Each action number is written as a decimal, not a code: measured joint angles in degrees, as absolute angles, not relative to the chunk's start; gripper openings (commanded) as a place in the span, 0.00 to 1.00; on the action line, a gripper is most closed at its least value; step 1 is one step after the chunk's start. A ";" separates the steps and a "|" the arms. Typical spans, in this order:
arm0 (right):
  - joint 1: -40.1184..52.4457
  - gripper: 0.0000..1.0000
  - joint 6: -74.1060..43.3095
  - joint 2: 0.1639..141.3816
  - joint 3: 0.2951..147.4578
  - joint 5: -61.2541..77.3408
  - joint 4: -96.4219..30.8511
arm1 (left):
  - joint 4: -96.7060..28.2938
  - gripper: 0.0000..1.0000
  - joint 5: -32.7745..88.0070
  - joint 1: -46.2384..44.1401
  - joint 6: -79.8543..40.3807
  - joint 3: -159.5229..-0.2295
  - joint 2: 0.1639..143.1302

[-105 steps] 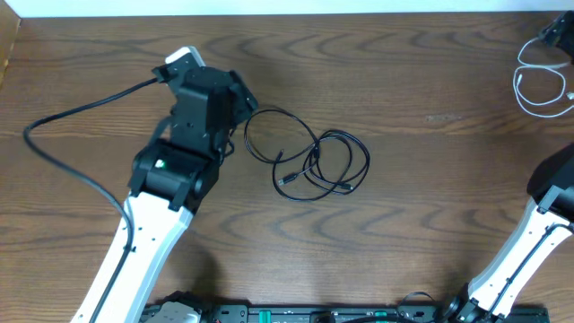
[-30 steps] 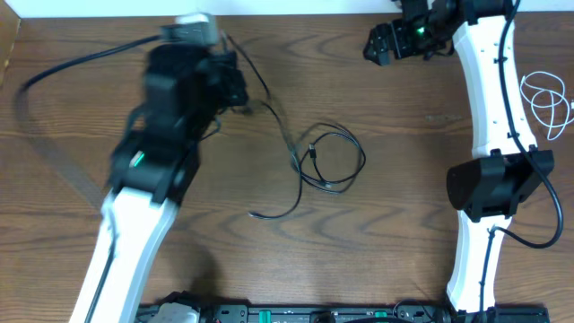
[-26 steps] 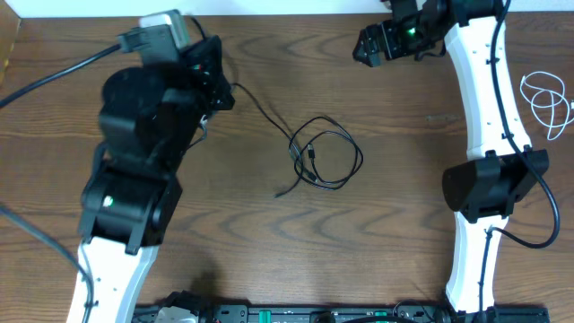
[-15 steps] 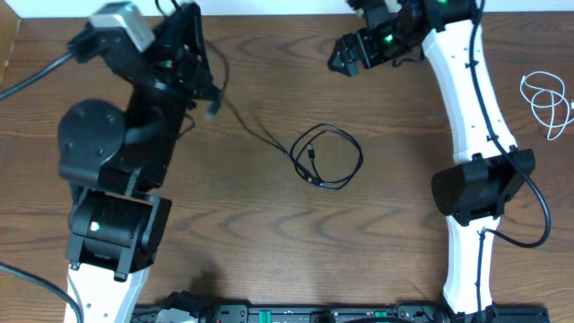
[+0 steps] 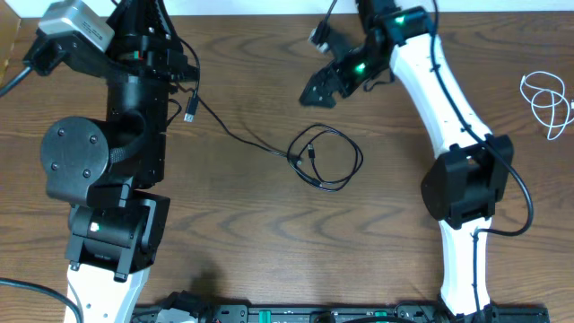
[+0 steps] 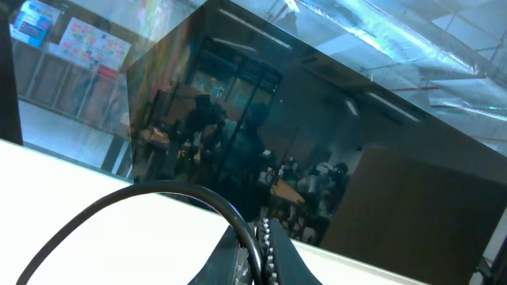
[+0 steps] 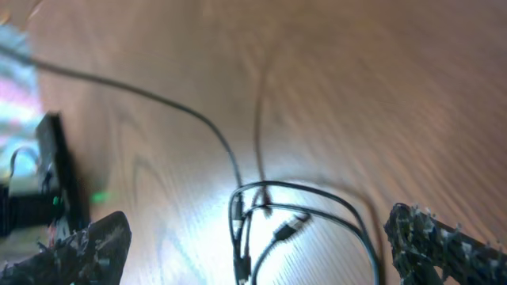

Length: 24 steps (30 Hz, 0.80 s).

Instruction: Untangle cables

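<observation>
The black cable point(image 5: 327, 158) lies as a small tangled coil at the table's middle. One strand point(image 5: 235, 133) runs up and to the left from it to my raised left gripper point(image 5: 179, 72). A plug end point(image 5: 190, 115) dangles just below that gripper. In the left wrist view the toothed fingers point(image 6: 265, 252) are shut on the black cable point(image 6: 198, 198), and the camera faces away from the table. My right gripper point(image 5: 316, 91) hovers open beyond the coil. Its wrist view shows the coil point(image 7: 305, 229) between the spread fingers point(image 7: 79, 249). The white cable point(image 5: 547, 99) lies in loose loops at the far right.
The wooden table point(image 5: 269, 251) carries only the two cables. My left arm's thick black wire point(image 5: 13, 79) leaves at the far left edge. A black rail with green lights point(image 5: 296, 314) runs along the front edge between the arm bases.
My left gripper rose with the black cable, pulling one strand out straight from the coil. My right arm swung from the far edge toward the coil.
</observation>
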<state>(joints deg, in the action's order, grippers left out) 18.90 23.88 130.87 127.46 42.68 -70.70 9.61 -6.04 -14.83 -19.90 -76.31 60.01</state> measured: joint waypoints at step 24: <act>37.43 0.13 23.46 132.16 100.75 48.95 -10.79 | 6.15 0.07 -5.30 -14.83 -23.81 -76.31 60.01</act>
